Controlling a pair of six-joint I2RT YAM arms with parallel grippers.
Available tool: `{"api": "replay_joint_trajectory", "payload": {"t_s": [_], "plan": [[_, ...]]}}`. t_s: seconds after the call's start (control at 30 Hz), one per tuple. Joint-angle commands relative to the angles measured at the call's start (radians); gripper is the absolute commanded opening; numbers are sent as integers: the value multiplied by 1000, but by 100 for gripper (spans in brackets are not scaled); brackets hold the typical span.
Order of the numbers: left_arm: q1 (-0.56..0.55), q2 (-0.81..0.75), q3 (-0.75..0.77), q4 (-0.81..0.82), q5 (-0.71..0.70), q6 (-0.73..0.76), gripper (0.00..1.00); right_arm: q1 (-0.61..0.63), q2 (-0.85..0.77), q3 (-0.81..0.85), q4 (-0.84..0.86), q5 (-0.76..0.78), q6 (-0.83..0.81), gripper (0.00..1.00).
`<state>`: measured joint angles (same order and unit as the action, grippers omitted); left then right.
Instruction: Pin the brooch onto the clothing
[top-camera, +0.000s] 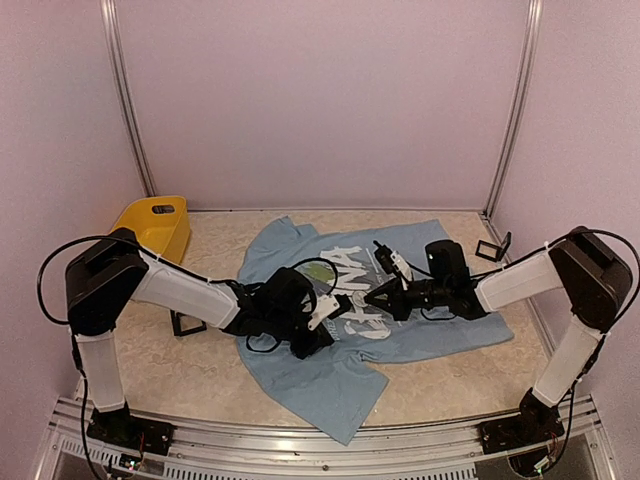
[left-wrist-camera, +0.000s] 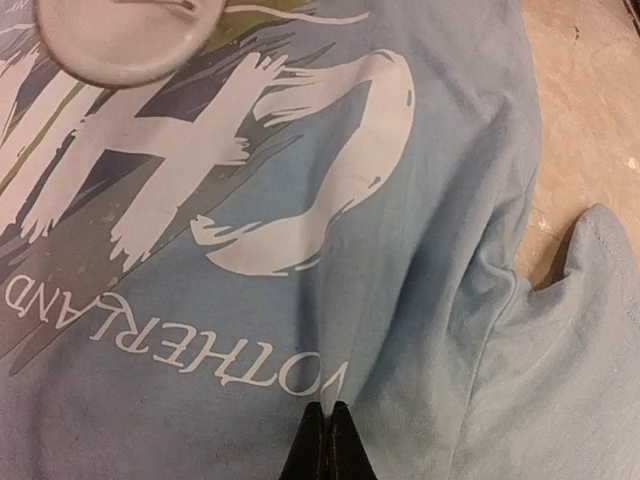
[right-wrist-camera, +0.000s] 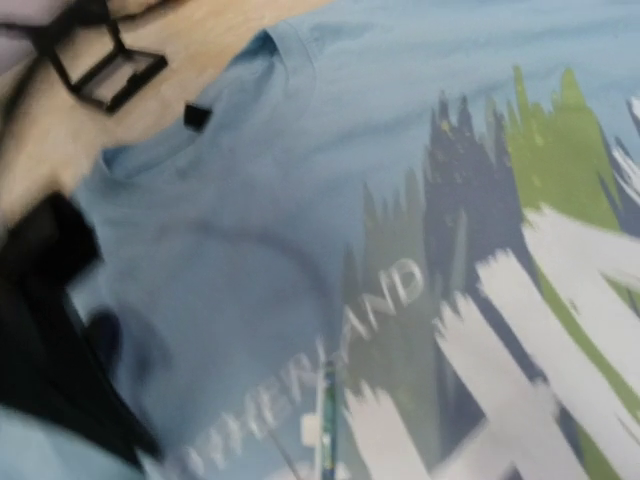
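From the top camera, I see the T-shirt (top-camera: 420, 330) lying flat in the middle of the bench (top-camera: 200, 375), with its white letters facing up. The left claw (top-camera: 325, 315) comes in from 9 o'clock and sits over the letters. The right claw (top-camera: 378, 300) comes in from 3 o'clock and is just beside it. A yellow bin (top-camera: 155, 225) sits at 10 o'clock. A small black frame (top-camera: 492, 248) stands at 2 o'clock.

From the left wrist camera, the left claw has its tips pressed together at 6 o'clock. They touch the blue cloth just under the small white words. A round pale disc (left-wrist-camera: 125, 40) shows at 11 o'clock, too blurry for me to name.

The right wrist camera is blurry. The shirt fills it, and a thin green stick (right-wrist-camera: 327, 420) shows at 6 o'clock. The right claw is closed tight, and I cannot tell if it holds anything.
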<state>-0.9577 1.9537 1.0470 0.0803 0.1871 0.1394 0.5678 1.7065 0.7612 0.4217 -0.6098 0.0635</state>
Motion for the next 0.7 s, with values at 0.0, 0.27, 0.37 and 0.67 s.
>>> {"api": "replay_joint_trajectory", "payload": {"t_s": [0.0, 0.27, 0.37, 0.67], "plan": [[18, -90, -39, 106, 105, -74, 0, 33, 0, -155, 352, -13, -122, 0], [20, -101, -45, 113, 135, -96, 0, 115, 150, -164, 629, 27, -271, 0], [22, -119, -63, 133, 127, -98, 0, 145, 194, -169, 662, 71, -334, 0], [27, -131, -68, 134, 133, -101, 0, 176, 194, -216, 638, 54, -411, 0]]}}
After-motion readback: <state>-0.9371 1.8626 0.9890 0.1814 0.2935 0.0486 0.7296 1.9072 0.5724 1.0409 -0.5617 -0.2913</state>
